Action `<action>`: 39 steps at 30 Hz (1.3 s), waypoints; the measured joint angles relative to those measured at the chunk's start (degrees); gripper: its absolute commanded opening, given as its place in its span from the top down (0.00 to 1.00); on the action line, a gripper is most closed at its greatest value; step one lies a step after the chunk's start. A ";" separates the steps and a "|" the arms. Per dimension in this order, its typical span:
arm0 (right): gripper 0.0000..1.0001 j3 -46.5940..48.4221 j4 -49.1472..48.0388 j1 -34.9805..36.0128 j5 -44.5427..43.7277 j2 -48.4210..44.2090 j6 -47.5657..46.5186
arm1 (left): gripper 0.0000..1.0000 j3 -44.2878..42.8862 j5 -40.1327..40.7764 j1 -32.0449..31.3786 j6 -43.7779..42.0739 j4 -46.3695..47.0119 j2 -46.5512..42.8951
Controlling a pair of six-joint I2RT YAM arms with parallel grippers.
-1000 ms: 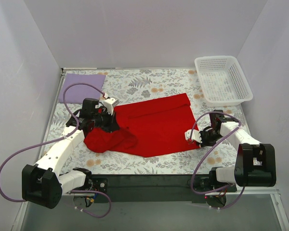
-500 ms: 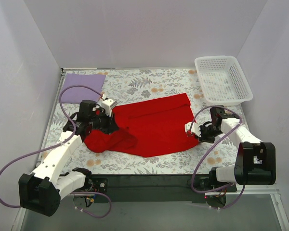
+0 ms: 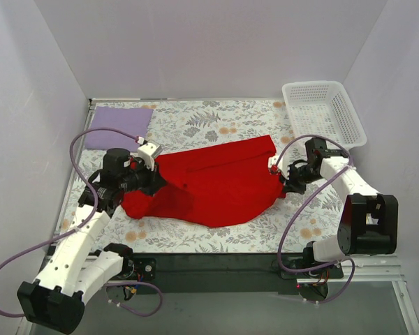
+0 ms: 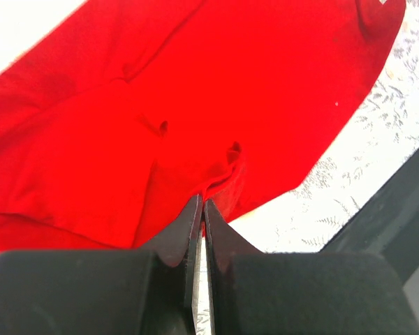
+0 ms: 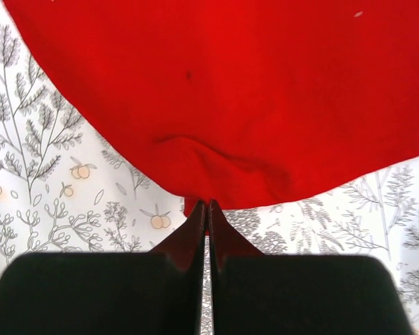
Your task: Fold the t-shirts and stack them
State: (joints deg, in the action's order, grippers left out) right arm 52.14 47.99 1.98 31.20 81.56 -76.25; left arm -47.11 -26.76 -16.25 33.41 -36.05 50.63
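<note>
A bright red t-shirt (image 3: 216, 185) lies spread over the middle of the floral table, bunched at its left end. My left gripper (image 3: 158, 183) is shut on that bunched left edge; the left wrist view shows the red t-shirt (image 4: 195, 91) pinched between the tips of the left gripper (image 4: 203, 202). My right gripper (image 3: 282, 184) is shut on the shirt's right edge. In the right wrist view a small fold of the red t-shirt (image 5: 223, 91) is caught in the right gripper (image 5: 208, 204). A pale lavender t-shirt (image 3: 119, 127), folded into a flat rectangle, lies at the back left corner.
A white mesh basket (image 3: 314, 84) stands at the back right corner. The floral table (image 3: 195, 122) is walled in by white panels at left, right and back. A black rail (image 3: 216, 264) runs along the near edge between the arm bases. Purple cables loop from both arms.
The right gripper closed on the shirt's near right corner and drew it back and slightly left, rounding that side. The left arm pulled its end of the shirt slightly to the left.
</note>
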 measured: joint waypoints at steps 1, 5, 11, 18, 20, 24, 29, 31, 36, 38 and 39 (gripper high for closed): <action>0.99 0.90 -0.02 0.00 0.26 0.33 0.85 | 1.00 -0.20 0.61 0.00 0.02 -0.09 -0.74; 0.99 3.91 -0.15 -0.31 0.72 1.90 3.87 | 1.00 -0.72 2.62 0.00 0.02 -0.15 -3.10; 0.99 5.09 -1.16 -0.90 0.35 4.20 7.13 | 1.00 -0.76 5.64 0.00 -0.63 -1.09 -6.45; 0.99 5.81 -1.81 -0.98 -1.11 7.02 9.29 | 1.00 -1.27 13.62 0.00 -1.36 -1.44 -9.09; 0.99 6.19 -1.95 -1.11 -1.55 7.63 9.84 | 1.00 -1.27 16.55 0.00 -1.57 -1.22 -10.01; 0.99 7.43 -2.12 -1.22 -2.36 8.17 10.73 | 1.00 -1.42 19.43 0.00 -2.47 -0.74 -10.88; 0.99 10.36 -2.19 -1.22 -2.29 9.57 12.20 | 1.00 -1.62 20.72 0.00 -3.45 0.44 -9.31; 0.99 11.69 -2.49 -1.22 -2.29 10.67 13.09 | 1.00 -1.62 21.42 0.00 -3.82 0.83 -8.48; 0.99 14.86 -2.84 -1.22 -2.32 13.49 14.67 | 1.00 -1.62 22.97 0.00 -4.70 2.69 -7.23; 0.99 15.87 -2.86 -1.22 -2.34 14.40 15.02 | 1.00 -1.62 23.50 0.00 -5.11 3.98 -6.40; 0.99 16.41 -2.91 -1.22 -2.36 14.99 15.15 | 1.00 -1.62 23.78 0.00 -5.31 4.57 -5.92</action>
State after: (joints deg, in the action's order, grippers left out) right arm 68.55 45.08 0.75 28.84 96.55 -61.10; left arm -48.73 -2.98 -16.25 28.10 -31.48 44.71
